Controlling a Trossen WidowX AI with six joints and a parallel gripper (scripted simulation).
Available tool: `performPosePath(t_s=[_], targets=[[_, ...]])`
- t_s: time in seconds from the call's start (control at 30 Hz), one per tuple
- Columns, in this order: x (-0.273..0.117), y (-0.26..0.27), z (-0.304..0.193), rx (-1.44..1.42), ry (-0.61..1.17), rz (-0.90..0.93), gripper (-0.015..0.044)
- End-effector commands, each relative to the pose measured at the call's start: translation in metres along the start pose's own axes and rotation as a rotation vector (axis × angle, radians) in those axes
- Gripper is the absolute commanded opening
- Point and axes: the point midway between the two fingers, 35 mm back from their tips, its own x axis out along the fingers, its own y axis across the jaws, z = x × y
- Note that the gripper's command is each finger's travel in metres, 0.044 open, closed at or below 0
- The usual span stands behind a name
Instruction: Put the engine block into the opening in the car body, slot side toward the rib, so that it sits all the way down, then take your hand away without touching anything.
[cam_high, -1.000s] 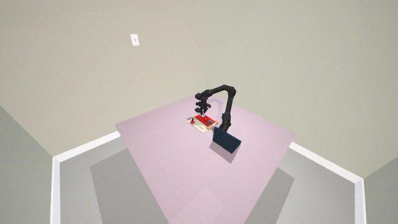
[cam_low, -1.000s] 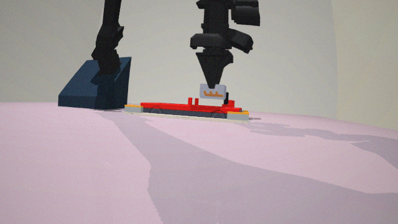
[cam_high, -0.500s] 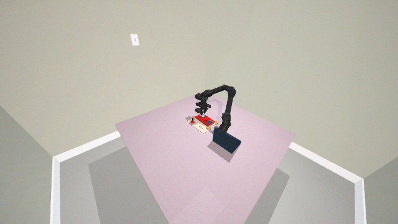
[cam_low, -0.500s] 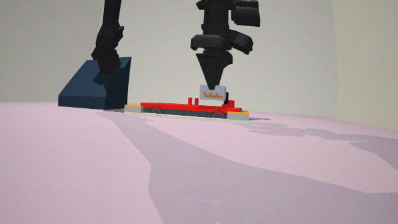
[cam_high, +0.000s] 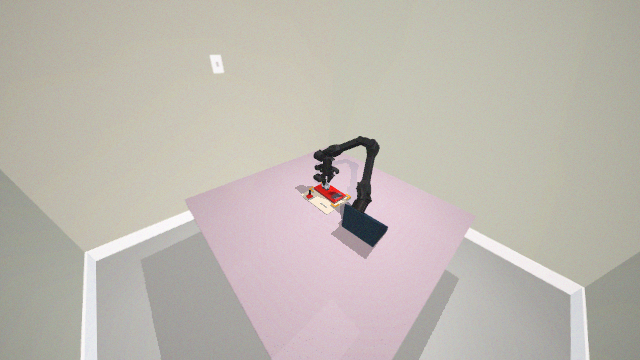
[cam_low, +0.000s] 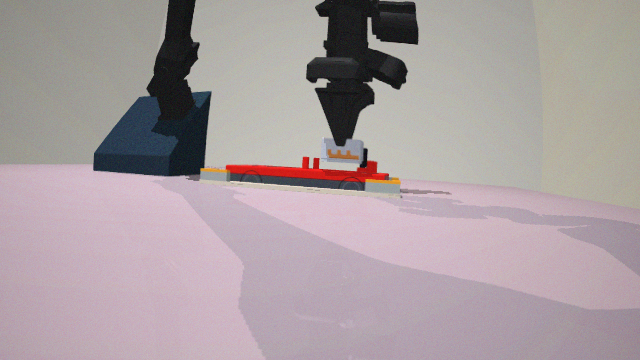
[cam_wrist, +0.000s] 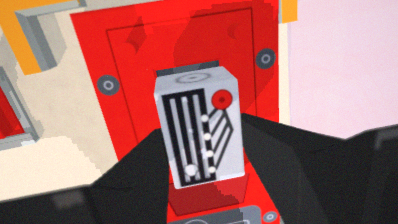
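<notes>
The engine block (cam_high: 325, 186) (cam_low: 356, 147) (cam_wrist: 231, 150) is light grey, with black stripes and a red round mark on top. My gripper (cam_high: 326, 183) (cam_low: 341, 143) (cam_wrist: 201, 129) is shut on it from two sides. The red car body (cam_high: 325, 192) (cam_low: 280, 171) (cam_wrist: 90, 37) lies flat below. In the exterior view the block is upright, its lower end close above or just at the body's top. A dark strip of the opening (cam_wrist: 165, 72) shows beyond the block in the wrist view. The block hides the rest, and the rib cannot be made out.
The body sits on a cream board (cam_high: 318, 210) (cam_wrist: 55, 155) between grey and orange corner brackets (cam_low: 215, 175) (cam_wrist: 30, 50). Short red posts (cam_low: 305, 162) stand up beside the block. A small red part with a black top (cam_high: 309, 194) stands on the board. A dark blue wedge (cam_high: 365, 226) (cam_low: 132, 135) stands near the arm's base.
</notes>
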Motion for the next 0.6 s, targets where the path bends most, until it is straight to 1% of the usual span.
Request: performPosePath(t_s=[0.0, 0.57], targets=[[0.0014, 0.0, -0.0006, -0.005, 0.001, -0.004, 0.0159], [0.0041, 0.0, -0.0006, -0.005, 0.001, -0.004, 0.0159]])
